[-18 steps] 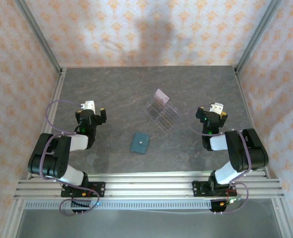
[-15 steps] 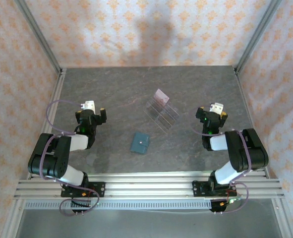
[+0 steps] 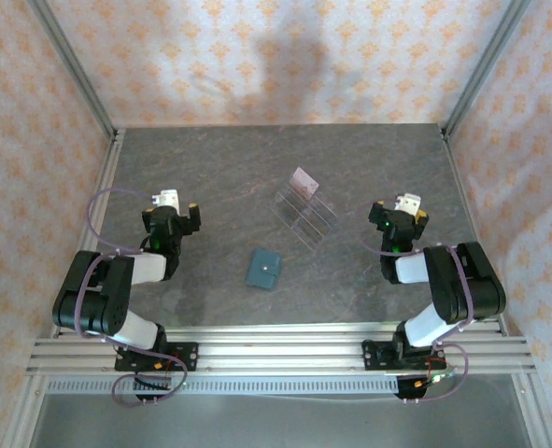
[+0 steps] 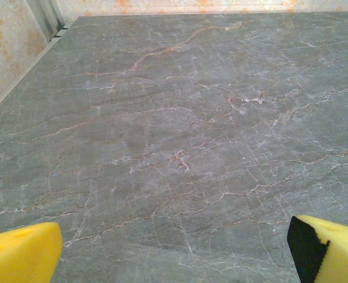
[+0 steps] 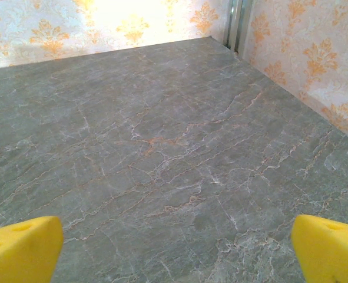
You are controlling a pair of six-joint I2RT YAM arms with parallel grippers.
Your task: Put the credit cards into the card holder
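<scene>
Not started. Pale pink-lilac plastic card (image 3: 302, 179) at 12 o'clock end of clear slotted plastic rack (image 3: 307, 217); dark teal soft wallet (image 3: 263, 269) shut, 7 o'clock of rack. Left gripper (image 4: 174, 253), right gripper (image 5: 175, 247) spread, empty.

The card holder (image 3: 263, 269) is lying flat on the table (image 3: 210, 159), near the middle and toward the near edge. The rack (image 3: 305, 217) is sitting behind it, slightly to the right and apart from it. One card (image 3: 302, 179) is standing tilted at the rack's far end. The left gripper (image 3: 171, 207) is resting well left of the card holder. The right gripper (image 3: 402, 215) is resting well right of the rack. Card holder and rack are lying between the two arms.
</scene>
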